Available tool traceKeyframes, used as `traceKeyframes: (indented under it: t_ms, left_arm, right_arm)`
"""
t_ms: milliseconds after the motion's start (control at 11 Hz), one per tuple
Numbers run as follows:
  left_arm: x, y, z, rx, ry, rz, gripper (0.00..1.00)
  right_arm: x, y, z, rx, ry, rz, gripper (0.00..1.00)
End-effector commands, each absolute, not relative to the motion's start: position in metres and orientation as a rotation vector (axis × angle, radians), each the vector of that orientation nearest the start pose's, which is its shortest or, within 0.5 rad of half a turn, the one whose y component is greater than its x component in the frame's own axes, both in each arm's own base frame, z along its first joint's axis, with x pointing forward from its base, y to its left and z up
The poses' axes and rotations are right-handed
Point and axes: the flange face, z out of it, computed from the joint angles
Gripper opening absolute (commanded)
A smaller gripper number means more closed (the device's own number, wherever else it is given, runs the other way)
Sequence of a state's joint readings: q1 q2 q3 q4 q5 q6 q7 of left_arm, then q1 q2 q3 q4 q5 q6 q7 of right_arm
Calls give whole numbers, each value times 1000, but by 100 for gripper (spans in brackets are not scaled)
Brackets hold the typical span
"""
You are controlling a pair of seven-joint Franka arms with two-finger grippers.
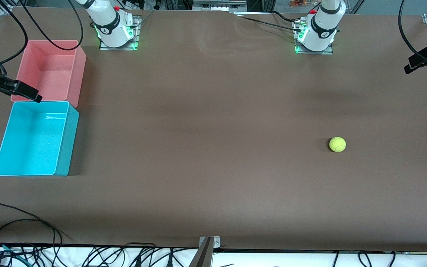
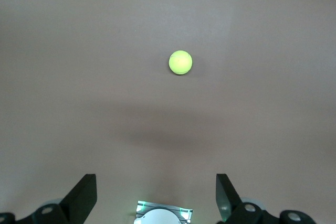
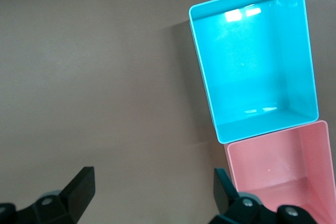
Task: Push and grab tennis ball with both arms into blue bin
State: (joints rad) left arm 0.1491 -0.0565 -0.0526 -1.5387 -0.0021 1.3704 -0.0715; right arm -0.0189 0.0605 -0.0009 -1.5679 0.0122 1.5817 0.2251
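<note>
1. Sitting bare across most of its span, the brown table (image 1: 213, 148) has a matte, slightly napped covering, with loose black cables (image 1: 17, 222) trailing over the edge nearest the front camera and aluminium framing along the robots' side of the room
2. Two tubs stand touching at the right arm's end: the blue bin (image 1: 61, 163), empty, and the pink bin (image 1: 78, 70), also empty, farther from the front camera
3. The right gripper (image 3: 152, 195) hangs high over bare table beside the bins, jaws spread wide and holding nothing; the left gripper (image 2: 156, 195) hangs above the left arm's end, jaws likewise released and empty
4. The tennis ball (image 1: 337, 144) rests alone on the table toward the left arm's end, well apart from the blue bin, with over half the table's width between them
5. Risks, as I judge them: a push off the ball's centre could send it curving toward the table edge or the pink bin; a hard push could roll it past where the right arm can catch it; round and fuzzy, it may squirt from closing fingers; a drop onto the shared rim could land it in the wrong tub
</note>
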Motion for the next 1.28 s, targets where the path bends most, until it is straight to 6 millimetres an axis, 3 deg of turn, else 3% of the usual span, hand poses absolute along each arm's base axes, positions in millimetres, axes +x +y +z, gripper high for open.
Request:
traceKeyframes:
  t_ms: [0, 639, 822, 913, 1187]
  left_arm:
    - [516, 43, 658, -3103, -240, 168, 100]
    - [520, 44, 656, -3109, -243, 103, 100]
    - [526, 47, 626, -3109, -247, 92, 100]
    - [529, 59, 614, -3107, -279, 73, 100]
    - [533, 63, 601, -3106, -288, 42, 100]
  right_arm:
    - [571, -8, 596, -3122, 400, 72, 100]
    - [571, -7, 597, -3122, 397, 69, 100]
    - [571, -9, 596, -3123, 395, 72, 100]
    - [570, -10, 597, -3118, 392, 70, 100]
    - [569, -8, 601, -3114, 399, 63, 100]
